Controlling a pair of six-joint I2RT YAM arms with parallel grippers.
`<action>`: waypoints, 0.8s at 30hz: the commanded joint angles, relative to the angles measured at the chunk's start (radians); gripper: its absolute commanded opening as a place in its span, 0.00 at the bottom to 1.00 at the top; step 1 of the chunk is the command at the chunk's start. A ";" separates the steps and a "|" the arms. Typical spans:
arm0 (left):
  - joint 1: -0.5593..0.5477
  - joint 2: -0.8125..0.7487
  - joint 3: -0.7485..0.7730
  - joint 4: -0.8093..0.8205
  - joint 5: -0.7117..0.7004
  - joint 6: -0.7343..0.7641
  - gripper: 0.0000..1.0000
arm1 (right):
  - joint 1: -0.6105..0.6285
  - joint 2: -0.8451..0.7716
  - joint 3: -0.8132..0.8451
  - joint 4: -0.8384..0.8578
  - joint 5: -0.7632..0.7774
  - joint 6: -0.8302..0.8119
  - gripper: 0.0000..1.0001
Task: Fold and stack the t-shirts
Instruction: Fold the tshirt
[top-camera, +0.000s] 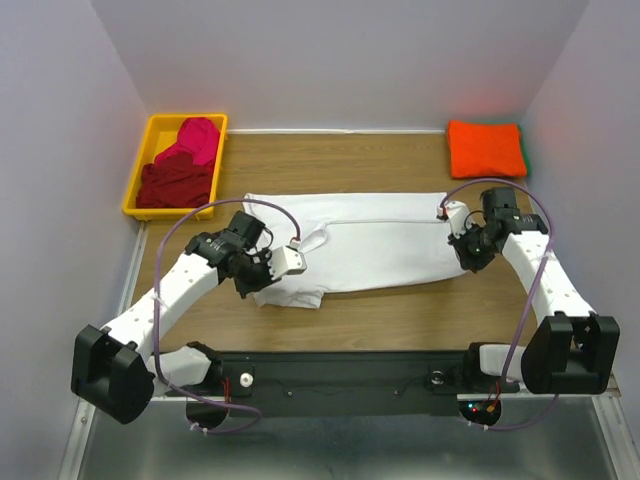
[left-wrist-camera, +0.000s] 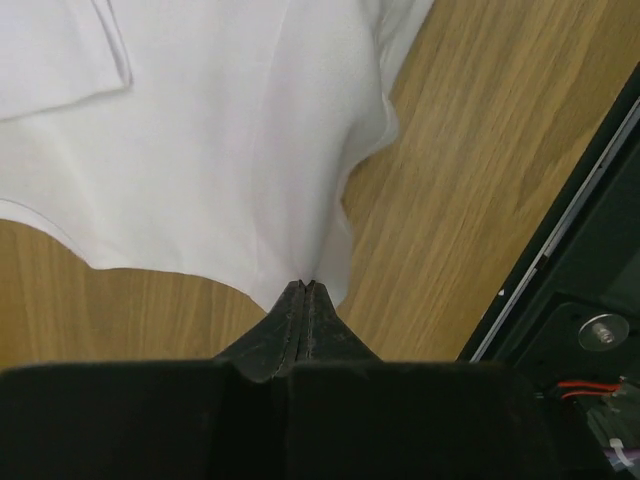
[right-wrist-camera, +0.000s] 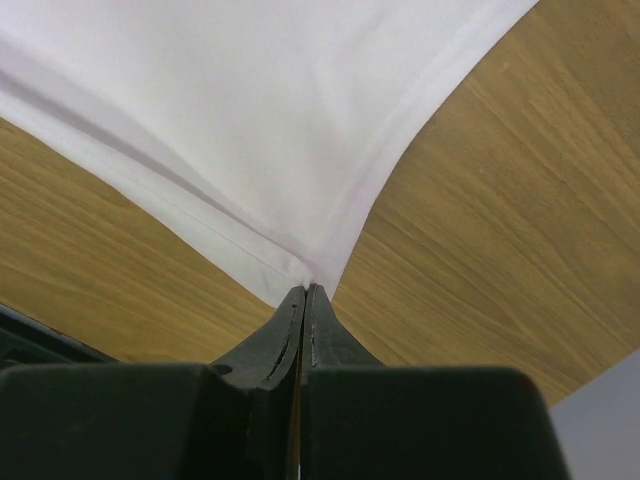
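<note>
Wooden surface (top-camera: 400, 310), walls on three sides. White tee (top-camera: 370, 245) lay across the middle of the surface, long way running left to right, spread flat in a wide band. Its left end dropped into a lower flap toward the near edge. A fold line ran along the band.

Left arm (top-camera: 175, 285) reached in from the near left corner to the tee's left end. Right arm (top-camera: 545, 275) reached in from the near right corner to the tee's right end. Cables looped over both arms.

Yellow bin (top-camera: 137, 170) sat at the far left corner, well apart from the white tee. Orange tee (top-camera: 485, 148) lay folded square at the far right corner. Red tee (top-camera: 175, 185) sat crumpled in the near part of the bin. Magenta tee (top-camera: 200, 140) sat crumpled in the far part of the bin, touching the red one.

Left tool (left-wrist-camera: 305, 285) was pressed together, pinching the white tee's near left edge. In the left wrist view the cloth drew down to a point at the tips, bare wood on both sides. Right tool (right-wrist-camera: 307, 288) was pressed together, pinching a hemmed corner at the tee's right end. In the right wrist view the stitched hem ran straight into the tips. No gap showed between the fingers of either tool.
</note>
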 joint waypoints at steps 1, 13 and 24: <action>-0.001 0.007 0.078 -0.078 0.020 -0.008 0.00 | -0.015 0.035 0.049 0.001 0.006 0.001 0.01; 0.111 0.283 0.308 -0.016 0.052 0.063 0.00 | -0.066 0.304 0.329 0.008 -0.044 0.014 0.01; 0.195 0.523 0.535 -0.065 0.083 0.128 0.00 | -0.070 0.522 0.511 0.019 -0.067 0.027 0.01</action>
